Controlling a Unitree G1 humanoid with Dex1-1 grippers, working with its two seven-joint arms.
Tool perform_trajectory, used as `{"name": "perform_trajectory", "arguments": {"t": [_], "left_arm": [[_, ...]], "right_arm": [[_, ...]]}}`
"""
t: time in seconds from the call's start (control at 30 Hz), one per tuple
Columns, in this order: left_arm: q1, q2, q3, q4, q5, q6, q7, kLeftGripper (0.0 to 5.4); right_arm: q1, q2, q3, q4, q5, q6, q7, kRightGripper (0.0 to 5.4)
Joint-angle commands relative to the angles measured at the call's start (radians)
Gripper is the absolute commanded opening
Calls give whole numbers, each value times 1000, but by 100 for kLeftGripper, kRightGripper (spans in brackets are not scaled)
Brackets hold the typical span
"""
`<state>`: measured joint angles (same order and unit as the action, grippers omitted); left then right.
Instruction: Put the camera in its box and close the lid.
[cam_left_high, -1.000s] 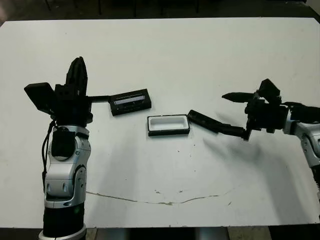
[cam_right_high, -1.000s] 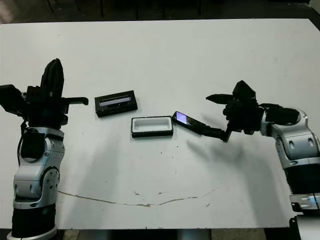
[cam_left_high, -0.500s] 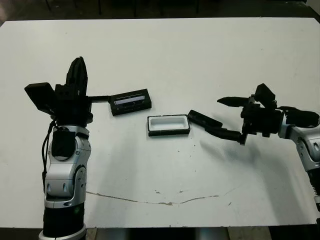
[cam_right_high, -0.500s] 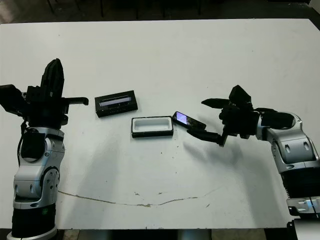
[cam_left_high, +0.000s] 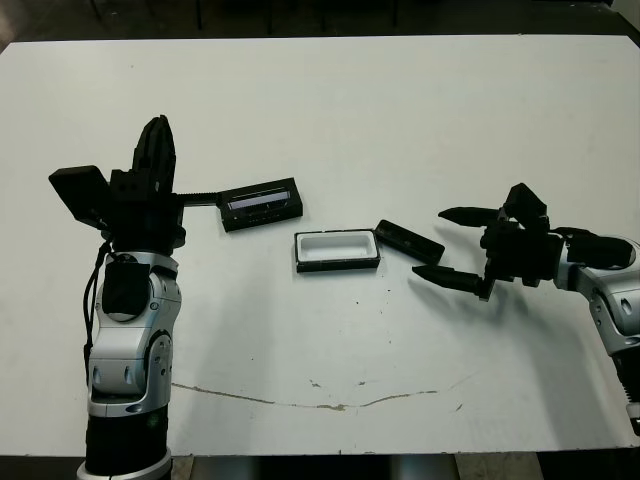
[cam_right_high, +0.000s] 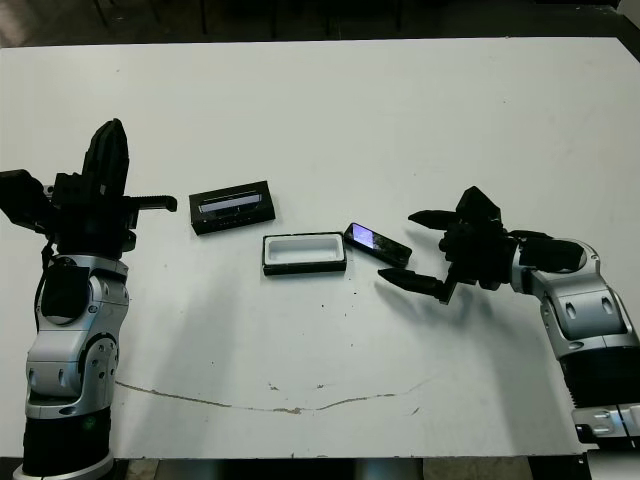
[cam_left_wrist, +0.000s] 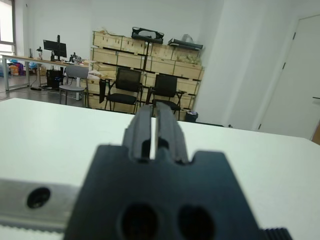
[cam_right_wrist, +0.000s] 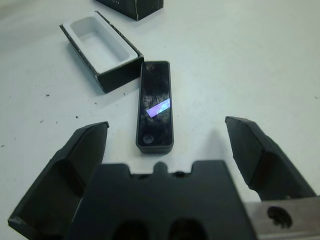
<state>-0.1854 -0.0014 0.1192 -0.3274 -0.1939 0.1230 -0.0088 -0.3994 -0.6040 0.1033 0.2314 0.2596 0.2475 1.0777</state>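
Black, stiff, probably light and slick: camera (cam_right_wrist: 154, 105), mid-tabletop beside box (cam_right_wrist: 100, 49); best gripped across long sides. Right gripper (cam_right_high: 414, 249) jaws apart, left gripper (cam_left_wrist: 155, 127) together.

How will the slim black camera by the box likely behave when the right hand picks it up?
The camera looks like a rigid bar, so it should stay stiff. Lying flat on the table, it seems unlikely to roll. Its glossy face could slip between the fingers of the open right hand.

Lid (cam_right_wrist: 134, 6) mostly beyond right-wrist frame edge
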Motion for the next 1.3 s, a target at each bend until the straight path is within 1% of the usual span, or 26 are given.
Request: {"name": "perform_trajectory", "arguments": {"t": [0.03,0.3,0.5,0.6,0.77,0.93,1.03,1.2,1.3], "left_arm": [[25,7,5,10,0,9,1,0],[25,5,2,9,7,13,7,0],[28,2,2,12,0,12,5,0],[29,1,1,11,3,10,7,0],[29,5,2,13,6,9,6,0],[29,8,3,13,8,7,5,0],[26,7,2,13,11,10,7,0],[22,7,2,13,15,12,11,0],[19,5,2,14,13,14,11,0]], "right_arm": [[26,10,12,12,-11,13,0,539],[61,25,2,-75,6,115,-60,539],[79,35,1,-103,5,140,-93,539],[87,40,3,-107,2,140,-111,517],[111,68,-11,-97,-3,94,-160,437],[129,100,-23,-70,-9,0,-188,347],[131,112,-24,-54,-9,-19,-197,294],[124,111,-20,-42,-12,-42,-191,203],[110,93,-5,-41,-30,-63,-173,150]]}}
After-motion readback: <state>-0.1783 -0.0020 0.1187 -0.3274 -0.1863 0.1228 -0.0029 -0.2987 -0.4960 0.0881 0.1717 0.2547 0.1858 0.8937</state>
